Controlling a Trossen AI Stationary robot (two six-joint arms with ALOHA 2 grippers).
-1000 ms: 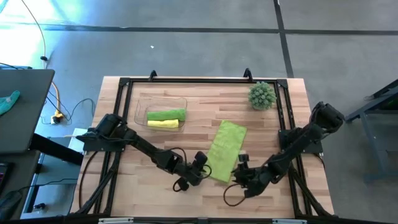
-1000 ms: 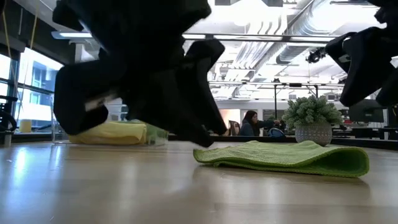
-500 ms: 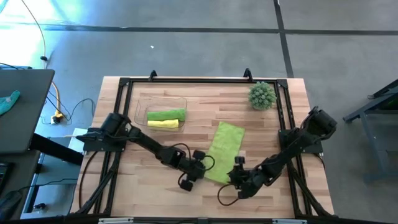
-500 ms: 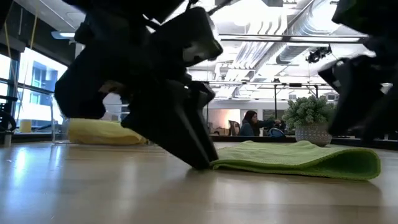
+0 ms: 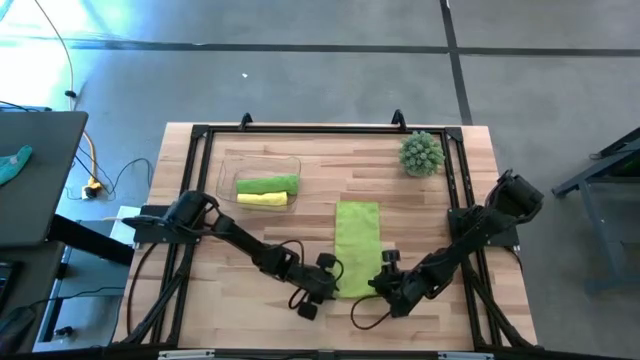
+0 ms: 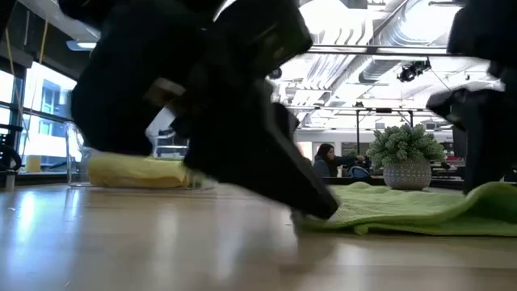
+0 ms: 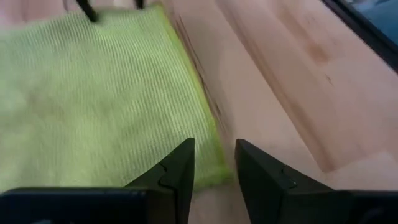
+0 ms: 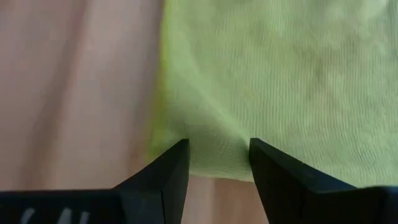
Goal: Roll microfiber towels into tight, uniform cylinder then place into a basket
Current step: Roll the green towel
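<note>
One lime green towel point(image 5: 357, 245) lies flat on the table, its long sides running from near to far. My left gripper point(image 5: 325, 283) is at its near left corner and my right gripper point(image 5: 385, 278) is at its near right corner; both are part open. The clear basket point(image 5: 226, 170) at the far left holds a rolled lime green towel point(image 5: 268, 185) and a rolled yellow towel point(image 5: 262, 200). My left gripper has its two fingers parted at the towel's near left corner point(image 7: 208, 155), slanting down from the table's left near side. The corner stays low at the table point(image 6: 311, 220); the rest of the towel lies flat. My right gripper has its two fingers parted at the towel's near right corner point(image 8: 214, 149), coming from the table's right near side. The cloth puckers in a crease toward the fingers. This corner is raised a little off the table point(image 6: 494, 194).
A spiky green ball plant in a pot point(image 5: 421, 153) stands at the far right, beyond the towel. A black frame point(image 5: 300, 128) runs round the table's edges. Bare wood lies between the towel and the basket.
The towel has turned about: it lay slanted with its far end toward the right and now lies straight. Its near end has been drawn toward the table's near edge. Both grippers have gone down to the near corners and toward the near edge, the left one also toward the right.
</note>
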